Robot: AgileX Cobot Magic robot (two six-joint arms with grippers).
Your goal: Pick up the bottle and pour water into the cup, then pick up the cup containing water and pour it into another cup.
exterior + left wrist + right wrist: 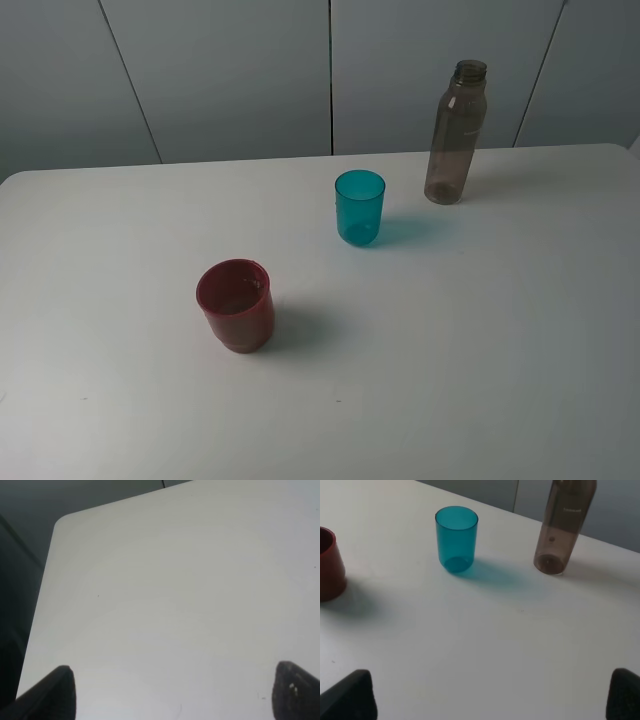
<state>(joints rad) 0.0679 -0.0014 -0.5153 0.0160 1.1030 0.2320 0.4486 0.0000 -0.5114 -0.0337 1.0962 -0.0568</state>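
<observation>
On the white table [480,340] before grey wall panels [230,75], both tools [172,692] [490,695] hang released.

Cup [359,207] between bottle [456,133], another cup [236,305]

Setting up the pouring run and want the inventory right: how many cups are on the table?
2. The teal cup stands upright mid-table, near the bottle. The red cup stands upright nearer the front, left of the teal one. Nothing seems hidden.
</observation>
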